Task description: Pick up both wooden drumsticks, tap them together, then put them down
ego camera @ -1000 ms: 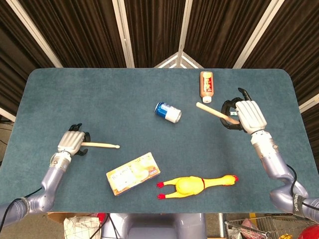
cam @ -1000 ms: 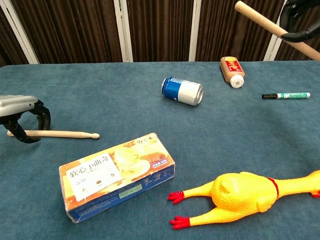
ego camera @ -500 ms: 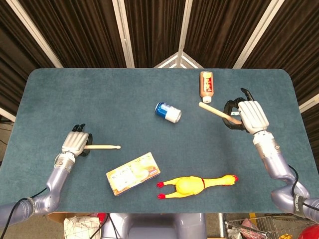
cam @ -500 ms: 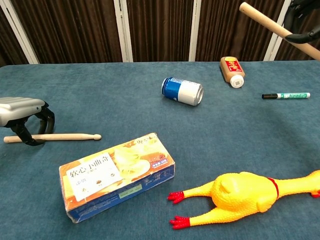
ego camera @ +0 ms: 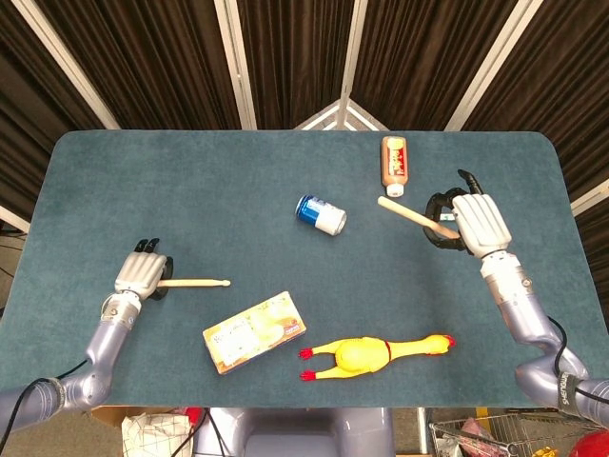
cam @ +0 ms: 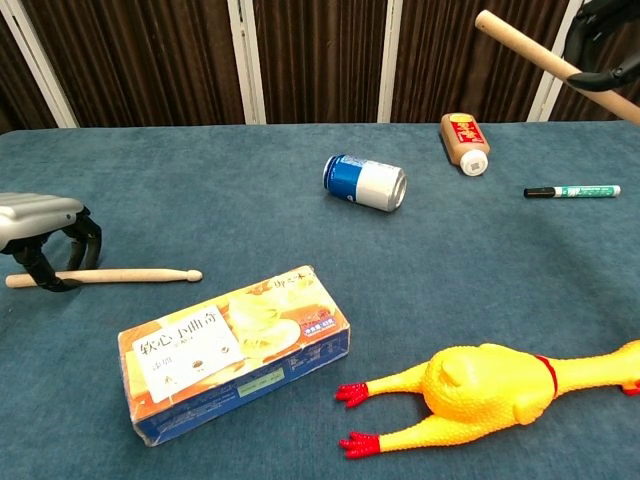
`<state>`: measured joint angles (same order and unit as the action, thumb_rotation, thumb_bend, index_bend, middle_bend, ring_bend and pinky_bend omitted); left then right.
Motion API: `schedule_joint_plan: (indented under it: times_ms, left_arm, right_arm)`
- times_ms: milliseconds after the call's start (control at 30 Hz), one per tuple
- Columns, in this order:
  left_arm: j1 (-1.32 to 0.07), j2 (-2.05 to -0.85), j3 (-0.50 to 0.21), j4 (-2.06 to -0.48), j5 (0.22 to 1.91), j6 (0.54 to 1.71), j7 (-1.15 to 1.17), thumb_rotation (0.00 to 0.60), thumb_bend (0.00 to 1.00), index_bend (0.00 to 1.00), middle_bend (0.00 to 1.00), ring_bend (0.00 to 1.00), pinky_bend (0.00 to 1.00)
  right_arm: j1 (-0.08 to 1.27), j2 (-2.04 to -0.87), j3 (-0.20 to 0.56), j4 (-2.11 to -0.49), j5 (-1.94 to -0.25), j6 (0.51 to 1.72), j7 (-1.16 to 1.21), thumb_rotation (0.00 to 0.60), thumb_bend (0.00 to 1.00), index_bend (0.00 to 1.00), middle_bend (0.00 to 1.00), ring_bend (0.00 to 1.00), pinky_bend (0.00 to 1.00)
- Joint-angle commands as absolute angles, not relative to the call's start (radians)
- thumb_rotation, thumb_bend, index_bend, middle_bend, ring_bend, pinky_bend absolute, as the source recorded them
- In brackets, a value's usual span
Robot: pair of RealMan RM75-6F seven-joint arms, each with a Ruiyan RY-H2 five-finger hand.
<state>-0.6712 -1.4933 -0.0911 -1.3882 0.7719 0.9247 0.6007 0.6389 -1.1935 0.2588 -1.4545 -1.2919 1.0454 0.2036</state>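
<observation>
Lying at near left on the bench point(ego camera: 190, 181): drumstick point(cam: 130, 275), tip pointing right, left hand point(ego camera: 141, 273) curled around its butt end. Centre: snack box point(cam: 235, 350), blue can point(cam: 365, 183), yellow rubber chicken point(cam: 490, 390). Far right: sauce bottle point(cam: 465, 142), marker pen point(cam: 572, 191); second drumstick point(cam: 530, 55) raised, grasped by right hand point(ego camera: 476, 221).

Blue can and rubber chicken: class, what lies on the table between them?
Nothing: between the can and the chicken is bare blue cloth, clearest in the head view. The box lies off to the left.
</observation>
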Motion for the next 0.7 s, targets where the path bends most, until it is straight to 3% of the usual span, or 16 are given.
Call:
schedule_joint_plan:
  times_ms: [33, 700]
  left_arm:
    - [-0.673, -1.488, -0.088, -1.391, 0.764, 0.929, 0.61, 0.6, 0.44, 0.5, 0.51, 0.05, 0.0]
    - [-0.688, -1.49, -0.068, -1.397, 0.75, 0.943, 0.643, 0.6, 0.44, 0.52, 0.52, 0.05, 0.0]
  right_arm:
    - [0.638, -1.195, 0.26, -1.455, -1.289, 1.047, 0.199, 0.6, 0.5, 0.66, 0.64, 0.38, 0.01]
    - [0.624, -1.196, 0.261, -1.478, -1.279, 1.065, 0.165, 0.6, 0.5, 0.66, 0.65, 0.39, 0.01]
